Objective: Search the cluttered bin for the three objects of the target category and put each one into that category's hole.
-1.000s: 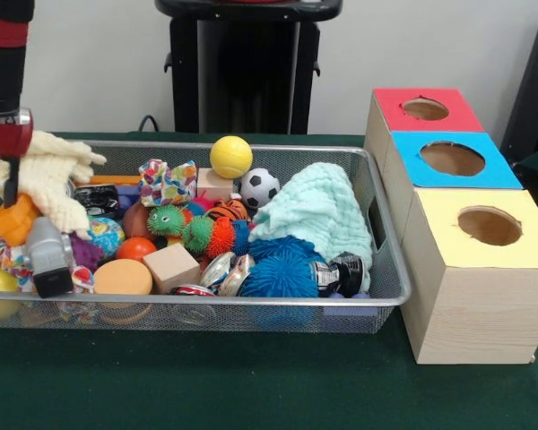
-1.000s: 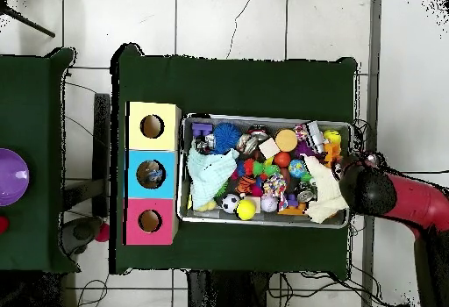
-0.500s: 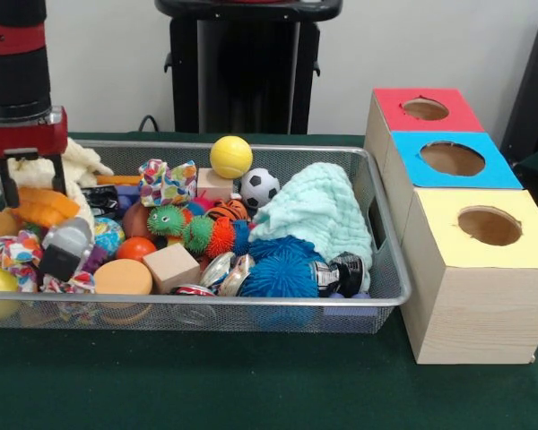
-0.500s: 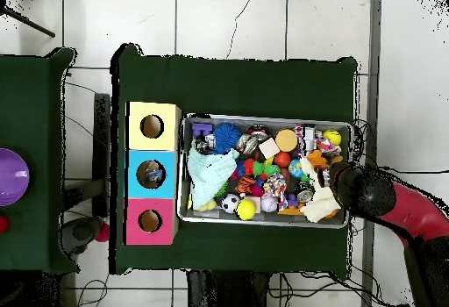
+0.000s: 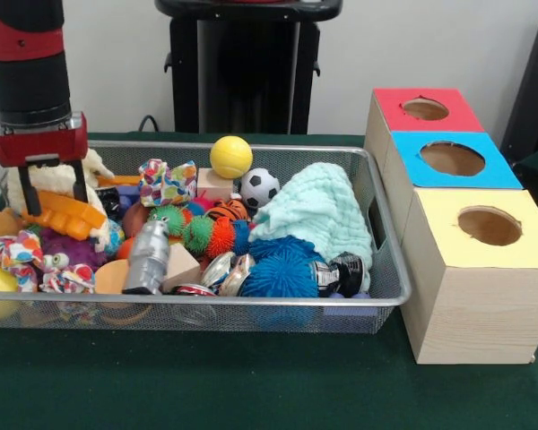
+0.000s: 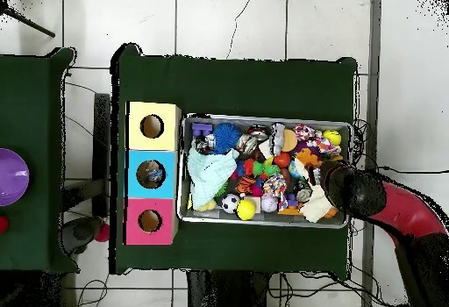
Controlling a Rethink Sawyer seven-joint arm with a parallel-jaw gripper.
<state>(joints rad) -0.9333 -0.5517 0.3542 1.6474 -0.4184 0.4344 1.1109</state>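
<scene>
Green tabletop carries the wire bin beside three holed boxes. Claw hangs at the bin's end, fingers parted around an orange toy. Search step; target category unclear. Next: close, lift, carry to a hole.

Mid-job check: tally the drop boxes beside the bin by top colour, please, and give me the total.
Red-topped box: 1
Blue-topped box: 1
Yellow-topped box: 1
Total: 3 boxes, each with one round hole in its top
</scene>
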